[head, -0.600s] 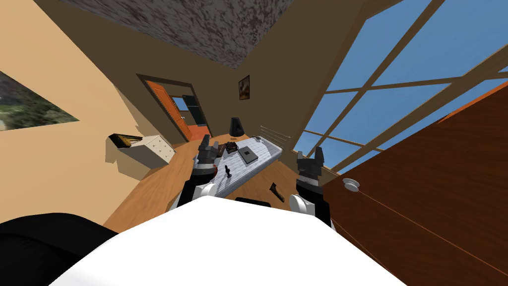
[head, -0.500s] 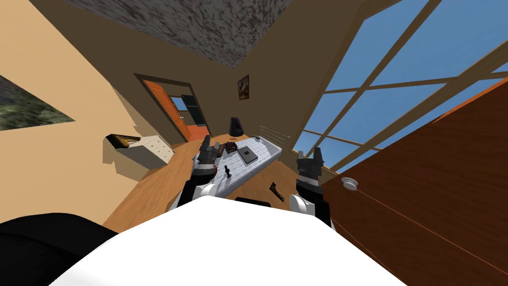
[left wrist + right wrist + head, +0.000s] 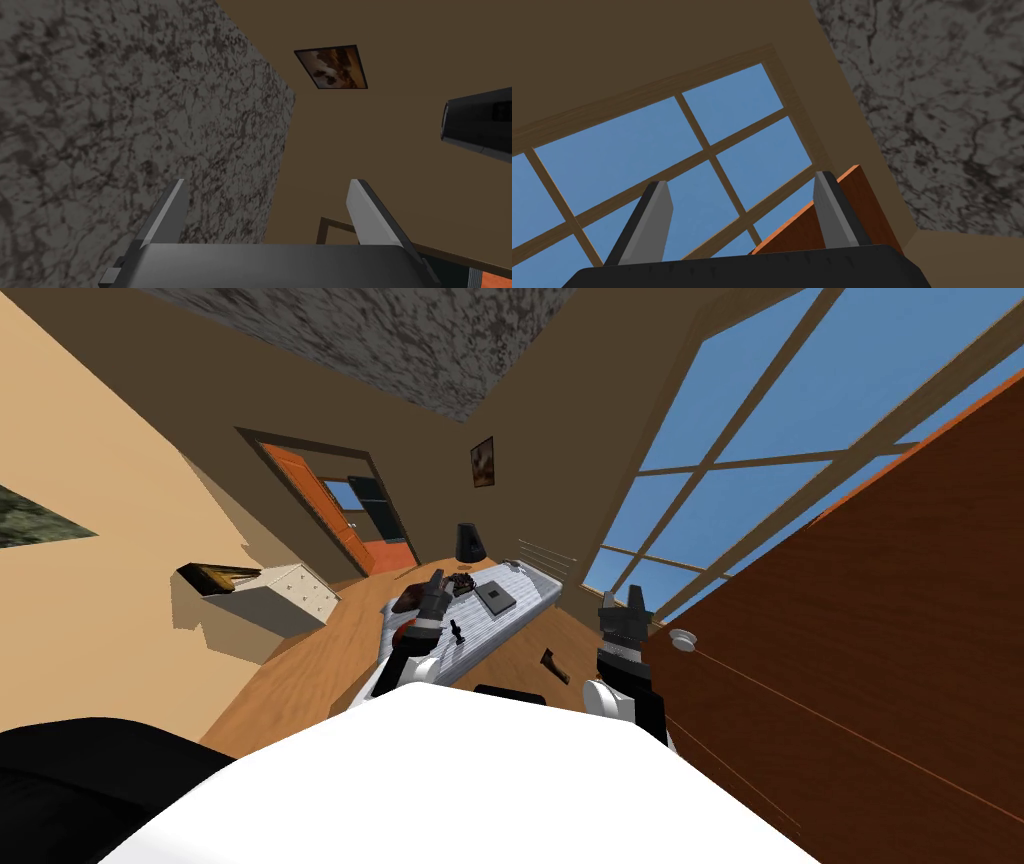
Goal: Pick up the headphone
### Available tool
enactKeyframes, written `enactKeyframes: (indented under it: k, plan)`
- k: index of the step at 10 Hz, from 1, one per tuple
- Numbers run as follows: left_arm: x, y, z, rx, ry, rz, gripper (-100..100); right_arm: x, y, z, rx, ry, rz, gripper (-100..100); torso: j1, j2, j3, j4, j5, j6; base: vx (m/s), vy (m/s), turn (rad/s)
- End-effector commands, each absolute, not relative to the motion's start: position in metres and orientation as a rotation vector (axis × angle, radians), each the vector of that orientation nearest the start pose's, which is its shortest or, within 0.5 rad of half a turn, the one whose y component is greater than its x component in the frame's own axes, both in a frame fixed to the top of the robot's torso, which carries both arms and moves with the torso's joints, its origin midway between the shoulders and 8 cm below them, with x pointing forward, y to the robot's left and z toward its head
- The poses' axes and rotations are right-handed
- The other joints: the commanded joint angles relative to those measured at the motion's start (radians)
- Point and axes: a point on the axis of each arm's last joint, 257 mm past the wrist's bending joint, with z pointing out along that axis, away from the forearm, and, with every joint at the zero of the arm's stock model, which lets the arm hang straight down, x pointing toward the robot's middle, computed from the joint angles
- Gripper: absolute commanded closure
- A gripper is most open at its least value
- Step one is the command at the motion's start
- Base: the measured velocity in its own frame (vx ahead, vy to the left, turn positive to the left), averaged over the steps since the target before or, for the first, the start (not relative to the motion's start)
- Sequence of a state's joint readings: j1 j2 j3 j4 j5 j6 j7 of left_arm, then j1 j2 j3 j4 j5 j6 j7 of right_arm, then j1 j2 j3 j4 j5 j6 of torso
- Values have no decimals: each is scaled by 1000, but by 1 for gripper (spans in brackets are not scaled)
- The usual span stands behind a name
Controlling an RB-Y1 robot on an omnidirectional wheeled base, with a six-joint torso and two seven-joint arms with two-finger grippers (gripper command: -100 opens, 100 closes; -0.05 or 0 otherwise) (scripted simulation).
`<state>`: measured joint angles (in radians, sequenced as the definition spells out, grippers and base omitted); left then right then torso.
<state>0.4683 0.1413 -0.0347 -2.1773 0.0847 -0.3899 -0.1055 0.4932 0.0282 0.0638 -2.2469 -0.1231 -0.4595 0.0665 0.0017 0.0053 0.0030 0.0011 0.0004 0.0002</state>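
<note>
On our right stands the largest thing near us, a tall reddish-brown wooden cabinet [image 3: 850, 668] with a small white round knob [image 3: 683, 639] on its face. Ahead of us a long pale grey table with a striped top [image 3: 500, 630] stands on the orange-brown wooden floor [image 3: 300, 678]. To the table's left, against the tan wall, a low white chest of drawers [image 3: 270, 596] carries a shallow brown box-like thing [image 3: 218, 576]. We cannot tell what lies in it. Our left gripper [image 3: 437, 578] reaches over the table's left part. In the left wrist view its light grey fingers [image 3: 172, 210] stand spread apart with nothing between them. Our right gripper [image 3: 622, 598] hangs off the table's right side, near the cabinet. Its fingers [image 3: 654, 215] are likewise spread and hold nothing. At the table's far end stands a black cone-shaped object [image 3: 470, 541]. A flat dark grey square slab [image 3: 497, 599] lies on the middle of the tabletop. The headphone [image 3: 462, 582] lies on the table's far half, between the left gripper's tip and the slab, just beside both. It shows as a small dark lump with brownish parts, too small for us to make out its band or cups. A little black upright peg-like thing [image 3: 457, 633] stands on the tabletop nearer to us, beside the left forearm. A small dark brown object [image 3: 552, 665] lies on the floor between the table and the cabinet.
</note>
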Motion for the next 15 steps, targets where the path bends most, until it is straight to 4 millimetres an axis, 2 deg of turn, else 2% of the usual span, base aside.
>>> enactKeyframes:
  k: [1,5,8,12,13,14,15]
  plan:
    - [393,265,-54,-710,899,-1257,-100,359,-276,3,794,581,1369,0,0,0,0,0,0,0,-89,22,-107]
    - [414,269,-88,-695,1012,-1231,-100,359,-276,3,794,581,1369,0,0,-2,-1,0,0,0,-60,19,-87]
    - [423,277,-109,-700,1064,-1201,-100,359,-276,3,794,581,1369,0,0,-3,-2,-1,0,0,-30,7,-40]
    - [438,293,-138,-689,1153,-1136,-100,359,-276,3,794,581,1368,0,-1,-5,-3,-1,0,0,-16,-1,-52]
    - [445,304,-149,-678,1194,-1098,-100,359,-276,3,794,581,1368,0,-1,-5,-3,-1,0,-1,-7,-9,-67]
    - [445,305,-153,-684,1199,-1094,-100,359,-276,3,794,581,1368,0,-1,-5,-3,-1,0,0,-4,-7,-32]
    - [452,315,-159,-665,1232,-1058,-100,359,-276,3,794,581,1368,0,-1,-5,-3,-1,0,-1,5,-14,-61]
